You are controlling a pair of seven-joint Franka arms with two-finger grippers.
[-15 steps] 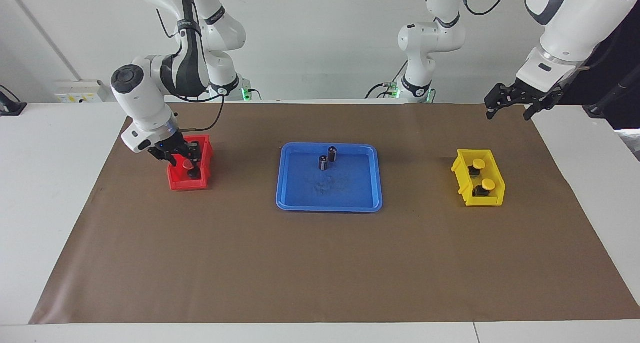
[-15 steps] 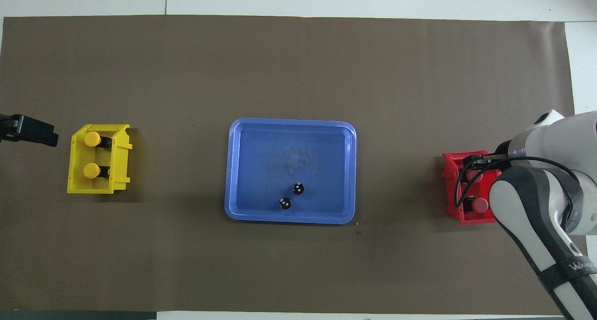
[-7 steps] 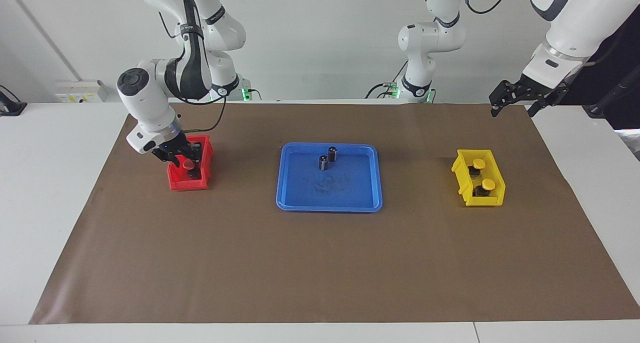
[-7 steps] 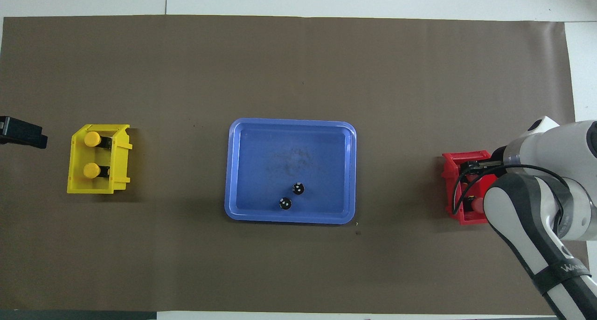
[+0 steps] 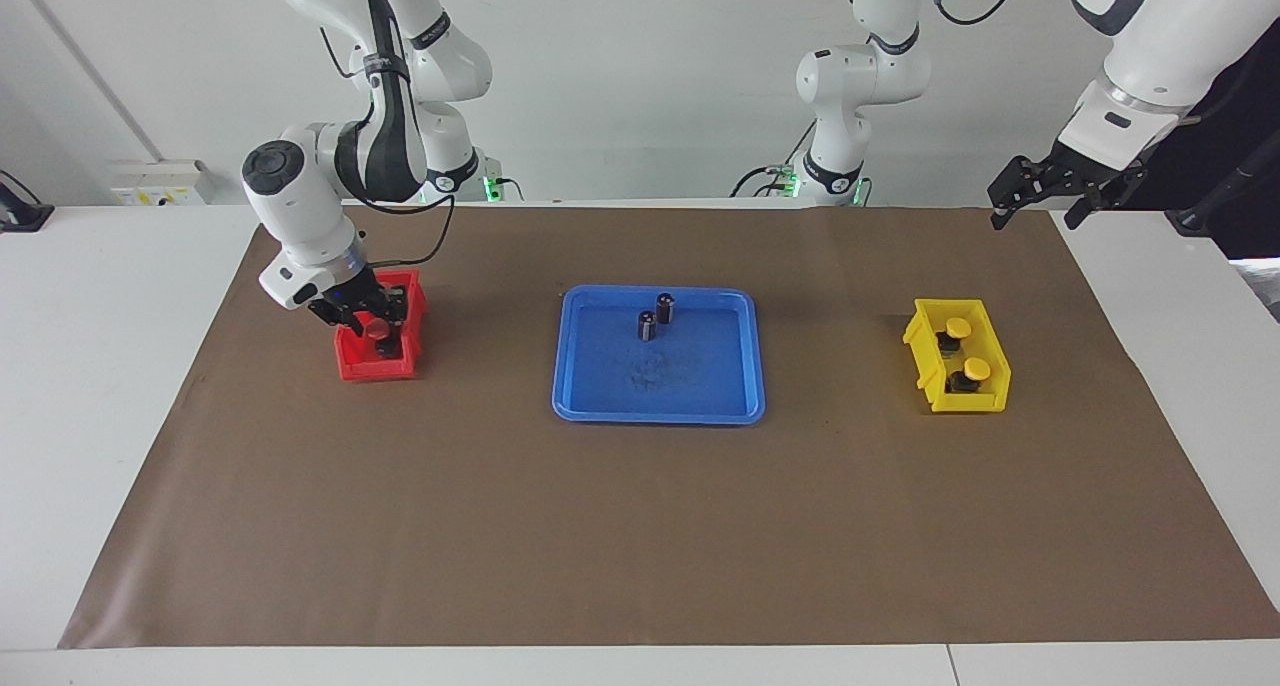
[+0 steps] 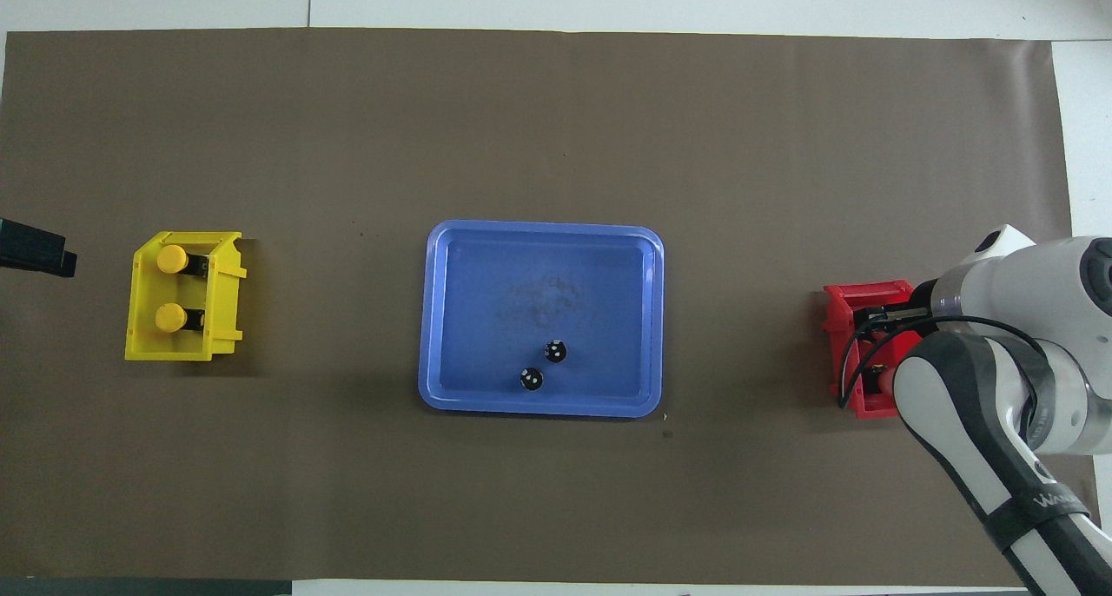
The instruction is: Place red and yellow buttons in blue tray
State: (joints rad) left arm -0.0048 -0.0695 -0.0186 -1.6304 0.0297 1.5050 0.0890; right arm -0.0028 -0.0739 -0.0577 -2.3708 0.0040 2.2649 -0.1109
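The blue tray [image 5: 600, 406] lies at the middle of the mat, also in the overhead view [image 6: 452, 318]. Two yellow buttons [image 5: 958, 328] [image 5: 976, 369] stand in the yellow bin [image 5: 928, 371] toward the left arm's end, and show from above [image 6: 172, 258] [image 6: 170, 317]. My right gripper [image 5: 372, 324] is down in the red bin [image 5: 375, 369], its fingers at a red button [image 5: 377, 327]. The arm partly hides the other red button. My left gripper [image 5: 1038, 198] is open and empty, raised over the mat's corner by the yellow bin.
Two small dark cylinders [image 5: 666, 308] [image 5: 647, 326] with silvery tops stand in the blue tray, in the part nearer the robots. From above they show as dark dots [image 6: 555, 351] [image 6: 531, 379]. Brown mat covers the table.
My right gripper has shifted slightly within the red bin as its arm swung inward. My left gripper has barely moved.
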